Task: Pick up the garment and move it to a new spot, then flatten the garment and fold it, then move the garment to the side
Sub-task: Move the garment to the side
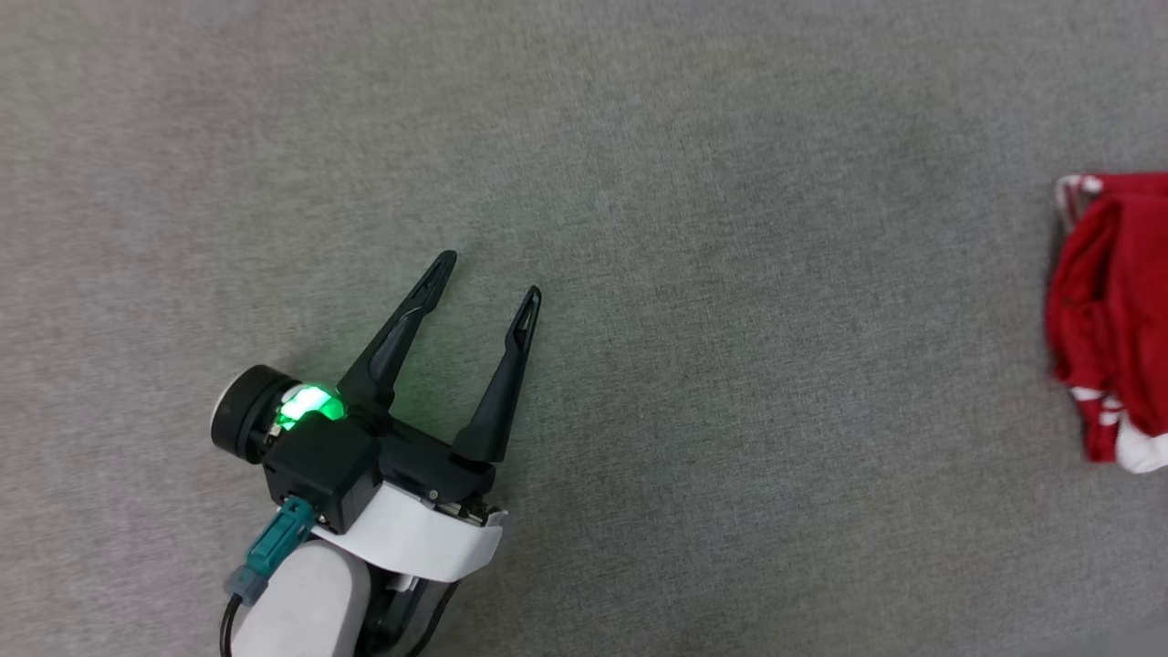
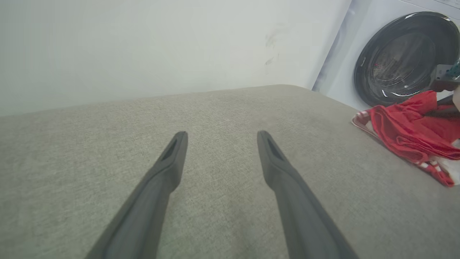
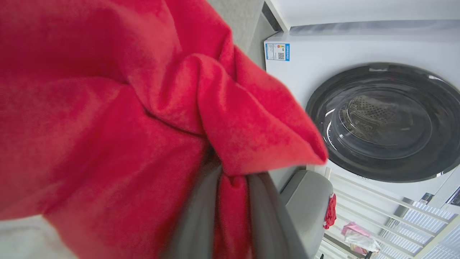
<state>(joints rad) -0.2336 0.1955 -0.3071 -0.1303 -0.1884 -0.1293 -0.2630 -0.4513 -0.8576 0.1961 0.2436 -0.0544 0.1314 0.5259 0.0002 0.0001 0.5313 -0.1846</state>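
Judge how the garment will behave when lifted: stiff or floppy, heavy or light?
Likely floppy: the garment bunches in soft folds around the right gripper, shut on it. Probably light: thin cloth, so it should drape. It may catch on the textured surface.

Right wrist view. Garment [image 3: 107, 126]: red, bunched in deep folds, covering the frame from 12 round through 9 o'clock to centre. Right gripper [image 3: 231, 187] at 6 o'clock: both grey fingers [image 3: 201, 216] pinch a strip of red cloth between them. Washing machine [image 3: 309, 75] at 3 o'clock, white body, dark round door [image 3: 381, 122]. Blue-white label [image 3: 277, 51] toward 1 o'clock. White slatted rack [image 3: 377, 216] at 5 o'clock.
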